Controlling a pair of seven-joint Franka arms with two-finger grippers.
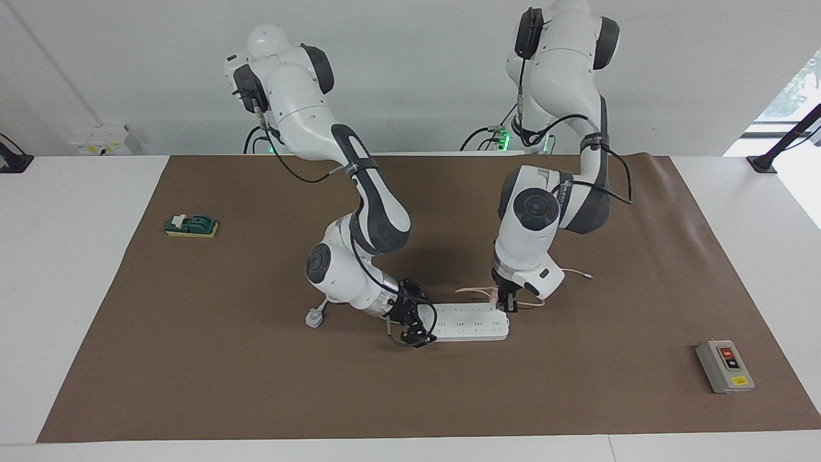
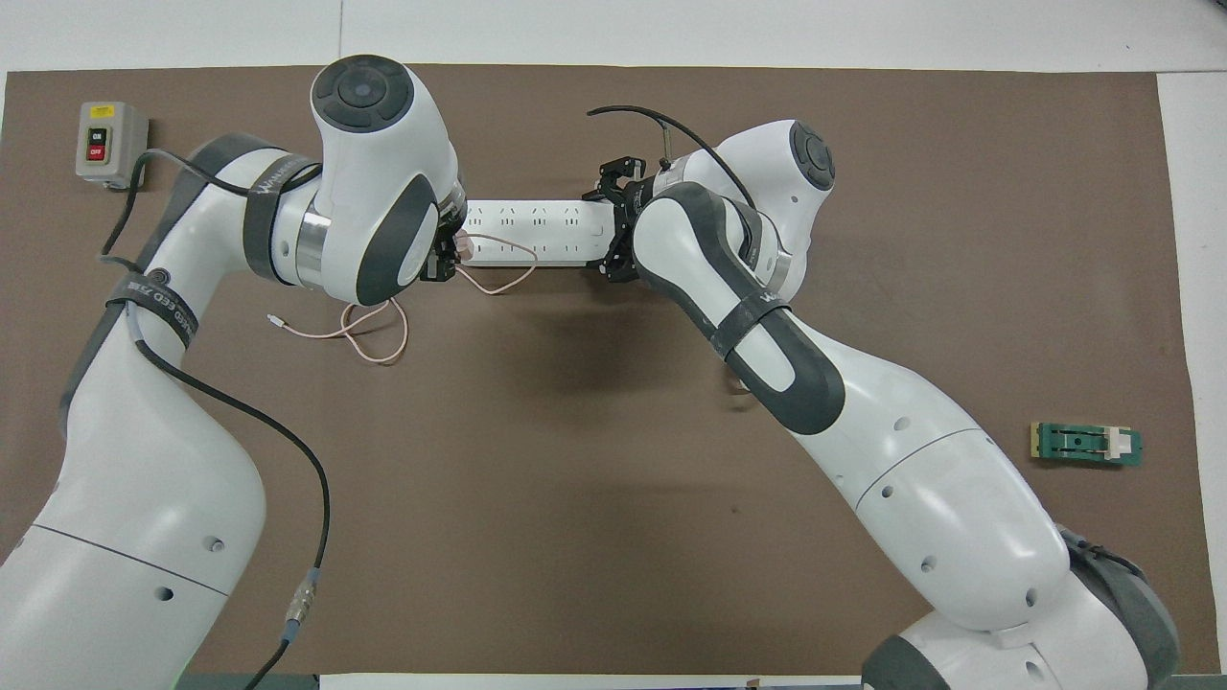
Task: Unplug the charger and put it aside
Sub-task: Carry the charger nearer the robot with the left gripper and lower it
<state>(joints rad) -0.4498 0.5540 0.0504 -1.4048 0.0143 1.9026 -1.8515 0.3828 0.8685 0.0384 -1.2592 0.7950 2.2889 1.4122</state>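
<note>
The left claw (image 1: pixel 505 301) is closed on the pink charger (image 1: pixel 493 298) just above the strip's (image 1: pixel 471 323) end, cable (image 2: pixel 357 331) trailing on the bench, while the right claw (image 1: pixel 410 324) clamps the strip's other end.

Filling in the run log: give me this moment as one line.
stage: unplugging | left gripper: shut on charger, over power strip end | right gripper: holding down strip's other end | cable: on mat

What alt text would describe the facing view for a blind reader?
The left gripper, shut on the pink charger, is over one end of the white power strip; the right gripper is at its other end.
</note>
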